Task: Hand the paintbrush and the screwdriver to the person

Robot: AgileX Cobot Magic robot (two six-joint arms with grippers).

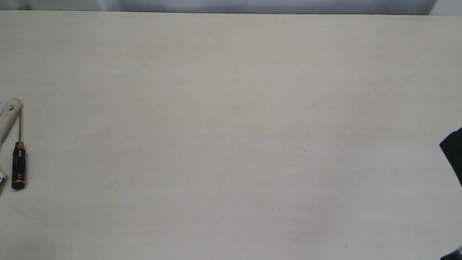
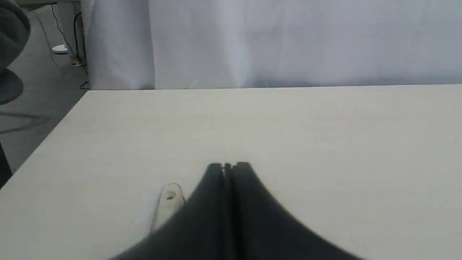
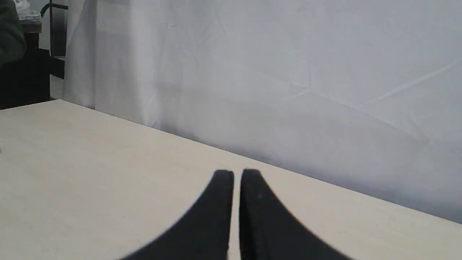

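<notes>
Exterior view: paintbrush (image 1: pixel 9 119) mostly cropped beside screwdriver (image 1: pixel 18 166); left end effector (image 2: pixel 228 167), right end effector (image 3: pixel 237 173) pressed together.

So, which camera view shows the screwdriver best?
The exterior view: the whole screwdriver lies at the left edge, beside the paintbrush handle. The left wrist view shows only the paintbrush's handle end, no screwdriver; the right wrist view shows neither.
</notes>
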